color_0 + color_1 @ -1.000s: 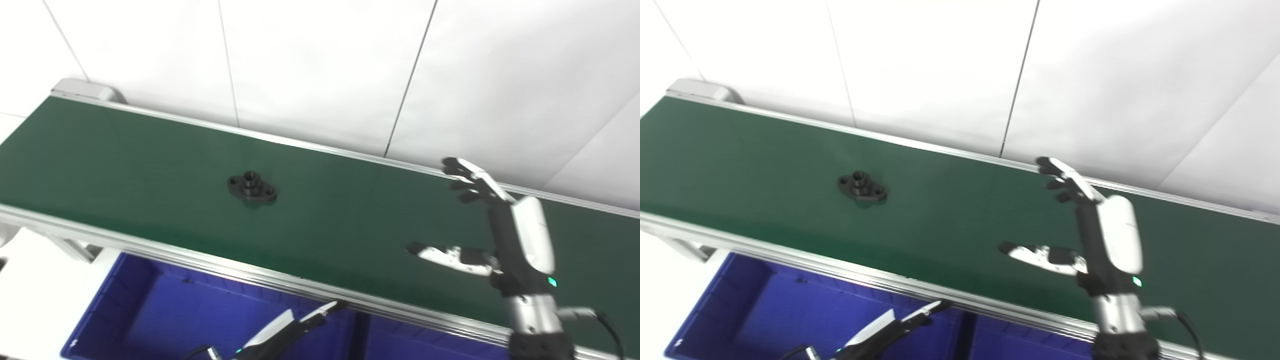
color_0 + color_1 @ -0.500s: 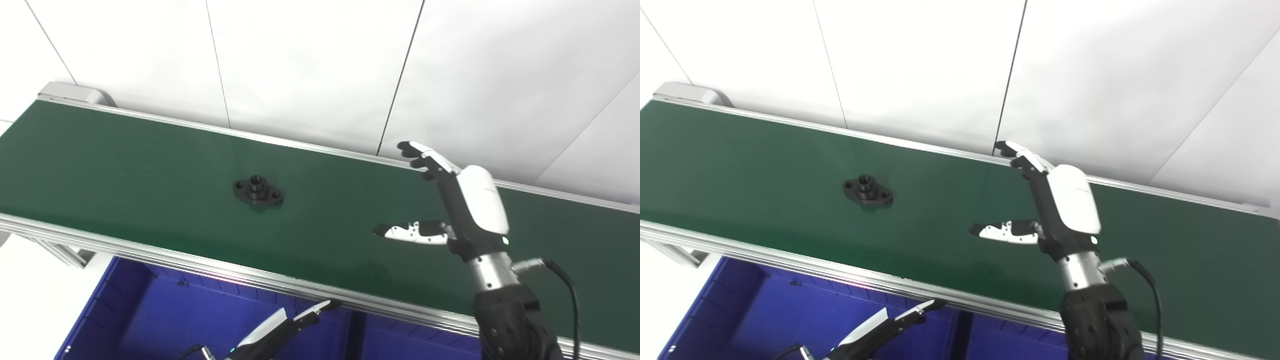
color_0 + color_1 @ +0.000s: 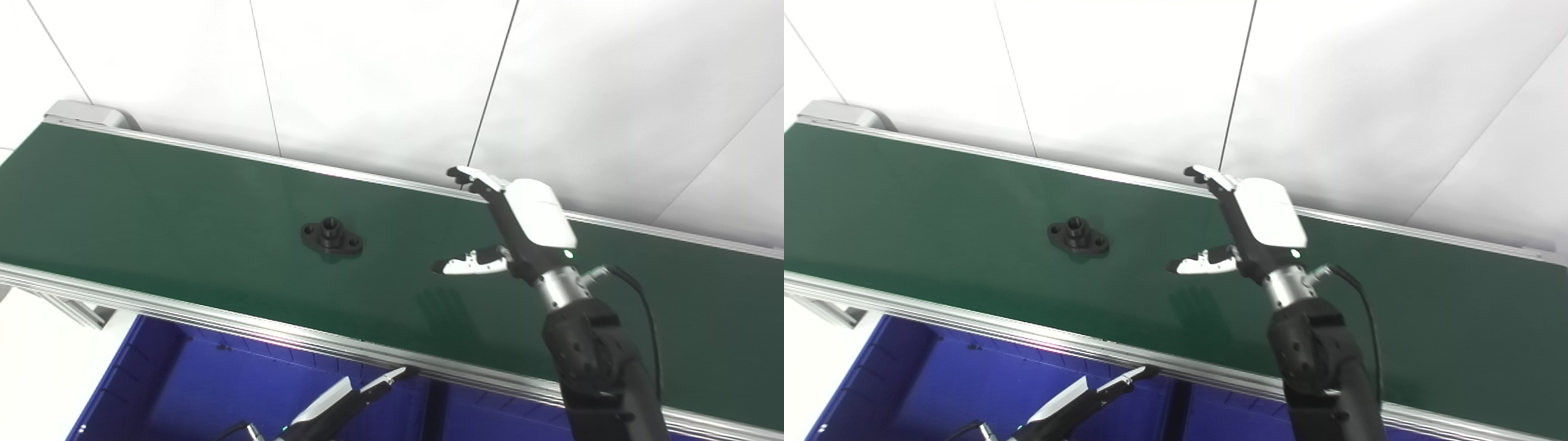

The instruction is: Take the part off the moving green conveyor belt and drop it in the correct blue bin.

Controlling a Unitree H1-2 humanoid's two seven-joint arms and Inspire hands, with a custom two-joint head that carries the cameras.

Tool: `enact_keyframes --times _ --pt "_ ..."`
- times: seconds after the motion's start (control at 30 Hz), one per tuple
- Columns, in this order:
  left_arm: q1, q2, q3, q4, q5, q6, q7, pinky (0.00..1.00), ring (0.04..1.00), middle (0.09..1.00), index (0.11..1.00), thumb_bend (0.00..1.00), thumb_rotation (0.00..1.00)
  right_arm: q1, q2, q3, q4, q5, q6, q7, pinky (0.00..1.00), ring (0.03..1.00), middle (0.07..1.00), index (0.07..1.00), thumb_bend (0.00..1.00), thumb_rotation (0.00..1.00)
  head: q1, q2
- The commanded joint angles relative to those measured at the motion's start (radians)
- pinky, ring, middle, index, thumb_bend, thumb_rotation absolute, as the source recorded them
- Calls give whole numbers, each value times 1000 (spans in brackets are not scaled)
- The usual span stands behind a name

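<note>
One part: a black flanged fitting (image 3: pixel 331 237) with a raised centre boss and a bolt hole in each ear, lying flat on the green conveyor belt (image 3: pixel 153 196), apart from both hands.
Right hand: the right hand (image 3: pixel 511 229) hovers over the belt, holding nothing, fingers spread forward toward the far rail and thumb (image 3: pixel 467 264) stuck out to its left.
Key relation: the fitting lies to the left of the right hand's thumb tip, with bare belt between them, roughly level with it across the belt's width.
Long axis: the fitting's two ears line up roughly along the belt's length, slightly skewed, so its narrow waist faces across the belt, which I judge is the better span for fingers and thumb.
Nearer hand: the right hand, by my reading; it is already above the belt.
Left hand: the left hand (image 3: pixel 346 399) sits low, on the near side of the belt rail, over the blue bin (image 3: pixel 159 373); its white back, fingers and part of the wrist show, but I cannot tell how far it is opened.
Bins: a divider splits the blue bins just right of the left hand; which is correct I cannot judge.
Writing: no brand, label or lettering is readable anywhere.
</note>
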Motion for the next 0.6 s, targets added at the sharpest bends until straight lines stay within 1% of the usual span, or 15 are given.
enact_keyframes --times 0.0,0.17,0.33,0.4,0.5,0.57 --pt "7 4 0 -35 12 -45 10 967 1000 1000 1000 802 371 -55 19 12 9 -3 16 -7 702 768 803 842 789 274 1 0" --pt "25 7 3 -51 9 -42 11 960 1000 1000 1000 806 381 -92 43 39 74 -11 27 -5 687 762 799 841 785 269 3 1" --pt "47 20 6 -69 26 -65 17 962 1000 1000 1000 789 385 -123 65 66 131 -16 49 13 691 771 803 850 777 275 4 2" --pt "56 21 9 -78 26 -74 19 966 1000 1000 1000 787 371 -134 71 76 148 -22 58 17 691 773 801 849 779 285 3 4" --pt "70 25 12 -88 23 -92 21 948 1000 1000 1000 781 359 -152 78 95 180 -24 71 22 694 774 800 843 784 279 5 8" --pt "80 24 14 -101 13 -90 17 936 1000 1000 1000 787 353 -164 83 104 204 -21 75 18 705 775 801 840 793 257 5 10"
